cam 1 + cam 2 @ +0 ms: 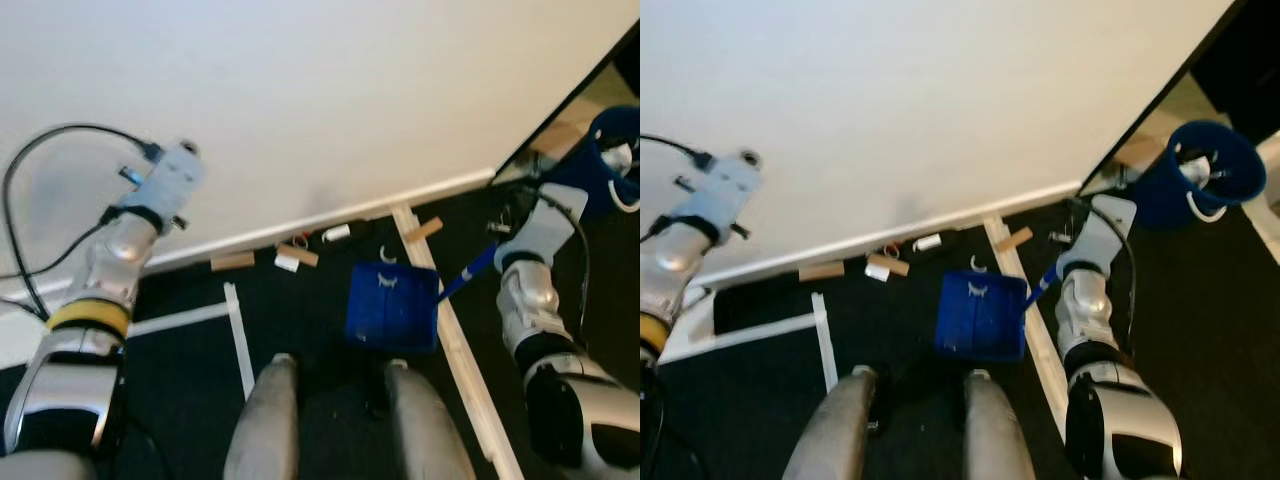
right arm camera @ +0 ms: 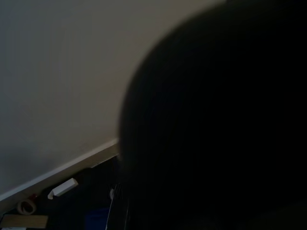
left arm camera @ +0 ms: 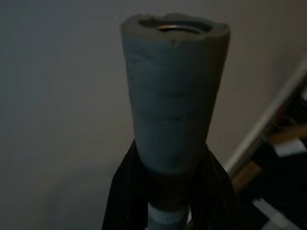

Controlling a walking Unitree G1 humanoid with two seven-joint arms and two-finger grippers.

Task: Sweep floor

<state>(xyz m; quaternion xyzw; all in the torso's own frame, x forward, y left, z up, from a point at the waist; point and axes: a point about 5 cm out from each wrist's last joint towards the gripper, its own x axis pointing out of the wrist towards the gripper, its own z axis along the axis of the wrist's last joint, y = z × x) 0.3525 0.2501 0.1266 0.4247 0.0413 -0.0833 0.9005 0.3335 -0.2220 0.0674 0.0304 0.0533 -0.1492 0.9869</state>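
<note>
Dustpan set below a line of scraps along the baseboard

The blue dustpan (image 1: 392, 305) lies centre frame on the dark floor (image 1: 300, 330); wooden blocks (image 1: 232, 262) and white bits (image 1: 336, 233) sit above it. The left claw (image 3: 165, 191) pinches a grey handle (image 3: 172, 91); the right claw's state I cannot tell. A loose stroke may scatter scraps past the pan.

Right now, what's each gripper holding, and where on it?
The left gripper grips a grey handle just below its top end. The right gripper appears to hold the blue dustpan by its handle; fingers hidden.
</note>
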